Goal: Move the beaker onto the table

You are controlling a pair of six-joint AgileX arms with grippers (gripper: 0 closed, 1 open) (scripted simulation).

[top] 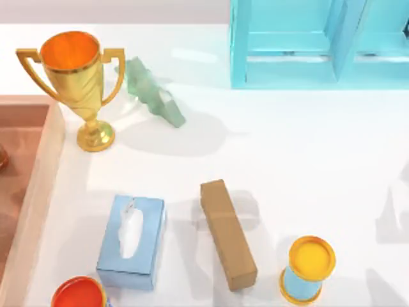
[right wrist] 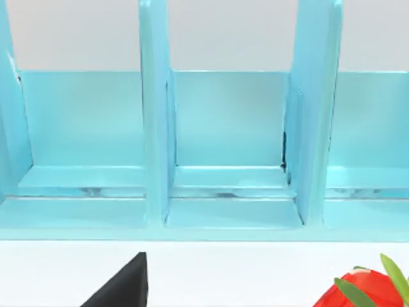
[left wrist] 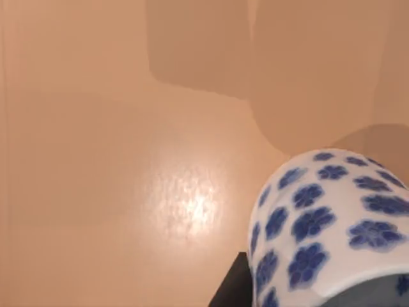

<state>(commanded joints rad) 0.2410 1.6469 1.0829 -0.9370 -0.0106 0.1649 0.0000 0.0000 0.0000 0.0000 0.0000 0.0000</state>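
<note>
While the beaker (left wrist: 326, 224) sits just beside the left gripper (left wrist: 231, 289), nothing is seen lifted clear of the tray (left wrist: 128, 160).

Closest in, a dark sliver of the left gripper is seen against the beaker's white, blue-flowered wall. Whether that grip is released or clenched cannot be told, nor whether contact is made. Beyond the beaker, the tray's glossy tan floor is spread out, catching a bright glare. At the right gripper (right wrist: 124, 284), another dark wedge is shown low over the table (right wrist: 255, 275), its grip likewise impossible to judge. A red fruit with green leaves (right wrist: 361, 291) is spotted near it, and farther ahead a cyan shelf (right wrist: 223, 128) is lined up with upright dividers. From above, a tissue box (top: 131, 240), a brown block (top: 228, 233) and a gold trophy (top: 80, 83) are spotted on the white surface.
</note>
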